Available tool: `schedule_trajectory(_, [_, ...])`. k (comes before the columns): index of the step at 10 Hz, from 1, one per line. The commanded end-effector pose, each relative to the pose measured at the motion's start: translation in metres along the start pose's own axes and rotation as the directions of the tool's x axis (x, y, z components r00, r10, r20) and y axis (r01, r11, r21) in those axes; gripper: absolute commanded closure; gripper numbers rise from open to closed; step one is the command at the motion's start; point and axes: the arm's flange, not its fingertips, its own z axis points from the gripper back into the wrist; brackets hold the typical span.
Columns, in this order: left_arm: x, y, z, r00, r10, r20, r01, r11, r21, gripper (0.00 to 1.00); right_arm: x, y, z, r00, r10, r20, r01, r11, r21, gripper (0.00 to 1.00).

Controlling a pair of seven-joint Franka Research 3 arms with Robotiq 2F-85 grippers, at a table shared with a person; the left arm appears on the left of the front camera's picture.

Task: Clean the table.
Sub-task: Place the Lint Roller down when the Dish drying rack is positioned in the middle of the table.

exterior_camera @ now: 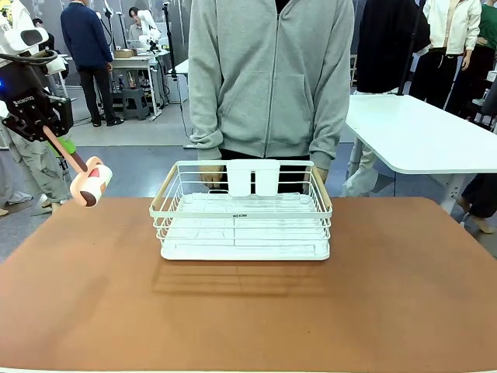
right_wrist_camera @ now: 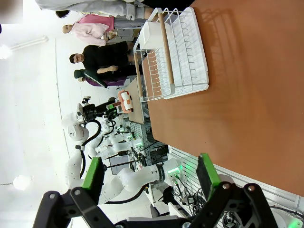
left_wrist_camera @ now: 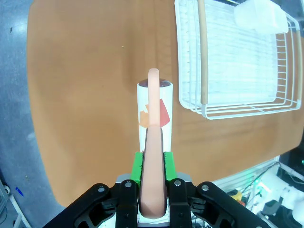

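1. A white wire dish rack sits mid-table, with a person standing right behind it.
2. The left gripper pinches the pink handle of a lint roller, held above the table's left edge.
3. The right gripper is spread wide and empty, with the table ahead of it.

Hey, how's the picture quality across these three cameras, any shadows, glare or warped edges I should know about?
Front view: even light, sharp; the dish rack casts a soft striped shadow toward the camera on the table. Left wrist view: wide-angle bend curves the table edge; the lint roller handle near the lens looks slightly soft. Right wrist view: rolled sideways, background washed out bright white, rack shadow visible.
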Motion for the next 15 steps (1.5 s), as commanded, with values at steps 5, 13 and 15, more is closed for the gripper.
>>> schedule_trajectory(5, [0.0, 0.0, 0.0, 1.0, 0.0, 0.0, 0.0, 1.0, 0.0, 0.79, -0.004, 0.002, -0.001, 1.0, 0.009, 0.001, -0.009, 1.0, 0.011, 0.0])
schedule_trajectory(13, [0.031, -0.006, -0.041, 0.434, 0.853, 0.289, -0.879, 0.472, -0.074, 0.79, -0.004, 0.002, -0.001, 1.0, 0.009, 0.001, -0.009, 1.0, 0.011, 0.0])
schedule_trajectory(15, [0.036, -0.004, -0.067, 0.3, 0.907, 0.295, -0.928, 0.349, -0.13, 0.79, -0.004, 0.002, -0.001, 1.0, 0.009, 0.001, -0.009, 1.0, 0.011, 0.0])
